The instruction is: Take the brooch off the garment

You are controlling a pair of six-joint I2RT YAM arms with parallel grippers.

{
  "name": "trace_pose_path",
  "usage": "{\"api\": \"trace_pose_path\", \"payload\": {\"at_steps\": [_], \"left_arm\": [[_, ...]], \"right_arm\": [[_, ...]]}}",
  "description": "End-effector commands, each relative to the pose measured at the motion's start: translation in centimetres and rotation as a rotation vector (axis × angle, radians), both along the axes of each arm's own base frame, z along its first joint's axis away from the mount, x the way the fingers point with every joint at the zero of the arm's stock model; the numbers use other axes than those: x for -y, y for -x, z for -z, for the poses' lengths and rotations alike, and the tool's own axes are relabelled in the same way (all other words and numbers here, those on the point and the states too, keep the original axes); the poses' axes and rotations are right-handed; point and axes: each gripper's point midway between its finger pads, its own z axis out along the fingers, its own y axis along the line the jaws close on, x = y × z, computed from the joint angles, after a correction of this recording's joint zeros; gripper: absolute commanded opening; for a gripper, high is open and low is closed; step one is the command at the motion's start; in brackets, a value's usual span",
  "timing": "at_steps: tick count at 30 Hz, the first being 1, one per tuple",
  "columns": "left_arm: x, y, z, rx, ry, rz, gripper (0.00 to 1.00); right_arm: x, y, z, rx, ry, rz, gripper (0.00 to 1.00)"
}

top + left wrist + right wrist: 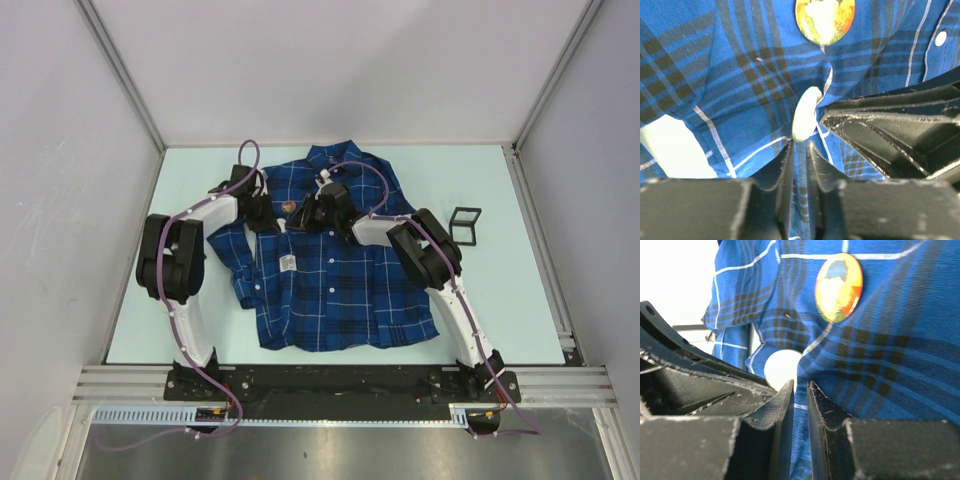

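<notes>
The garment [345, 275], a dark blue plaid shirt, lies flat on the table. The brooch [287, 209] is a round orange and yellow badge pinned on its chest; it also shows in the left wrist view [825, 20] and in the right wrist view [838, 287]. My left gripper [268, 216] is slightly open at a fold of shirt fabric just below the brooch [799, 146]. My right gripper [306, 215] is slightly open at a fold of the same fabric on the other side [801, 388]. A white button [806, 114] stands between the two grippers' tips.
A small black open frame [465, 223] stands on the table to the right of the shirt. A small white tag [287, 263] sits on the shirt front. The right gripper's black finger [890, 132] fills the right of the left wrist view. Side walls enclose the table.
</notes>
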Motion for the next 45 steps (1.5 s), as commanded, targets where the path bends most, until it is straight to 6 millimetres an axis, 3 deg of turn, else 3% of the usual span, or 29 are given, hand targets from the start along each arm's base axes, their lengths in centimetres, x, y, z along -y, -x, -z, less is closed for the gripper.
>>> {"api": "trace_pose_path", "payload": {"at_steps": [1, 17, 28, 36, 45], "left_arm": [[0.9, -0.5, -2.1, 0.044, 0.020, 0.030, 0.22], [1.5, -1.0, -0.9, 0.021, 0.117, 0.017, 0.24], [0.7, -1.6, -0.4, 0.021, 0.107, -0.010, 0.13], [0.4, -1.9, -0.2, 0.020, 0.108, -0.022, 0.24], [0.7, -2.1, 0.1, 0.012, 0.121, -0.019, 0.05]], "right_arm": [[0.4, -0.6, 0.6, 0.003, -0.018, 0.028, 0.20], [0.0, -0.4, -0.5, 0.099, 0.025, 0.021, 0.20], [0.6, -1.1, -1.4, 0.199, 0.118, 0.033, 0.21], [0.7, -1.6, -1.7, 0.261, 0.188, 0.037, 0.23], [0.8, -1.9, -2.9, 0.284, 0.185, 0.039, 0.24]]}}
